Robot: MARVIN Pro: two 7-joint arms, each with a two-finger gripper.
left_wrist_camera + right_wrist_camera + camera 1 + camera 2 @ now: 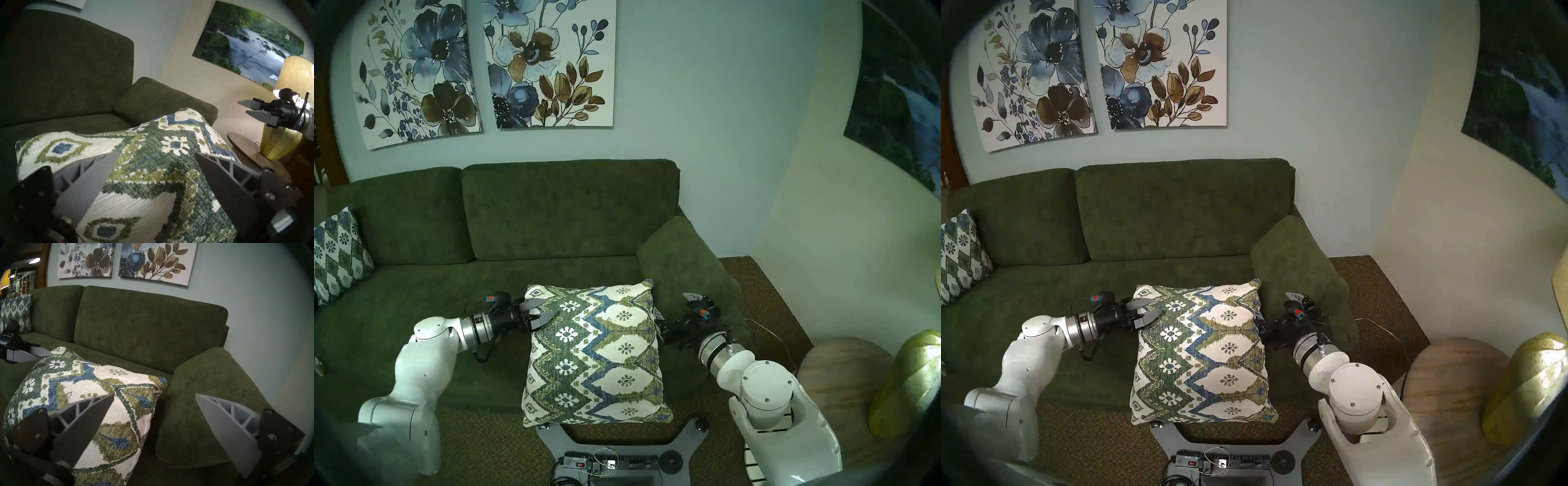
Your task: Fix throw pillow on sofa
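The throw pillow (595, 353) with green and blue zigzag bands lies flat on the front of the dark green sofa (568, 210), its near edge hanging over the seat front. My left gripper (548, 307) is open, its fingers straddling the pillow's far left corner; the left wrist view shows pillow (144, 195) between the spread fingers (95, 178). My right gripper (673, 305) is open at the pillow's right edge, next to the armrest (683, 264). In the right wrist view one finger (81, 426) lies over the pillow (81, 382), the other (229, 426) over the armrest.
A similar cushion with a diamond lattice (337, 251) leans at the sofa's far left. A round wooden side table (843, 370) with a yellow lamp (911, 380) stands right of the sofa. My base with a power strip (612, 465) sits on the carpet below the pillow.
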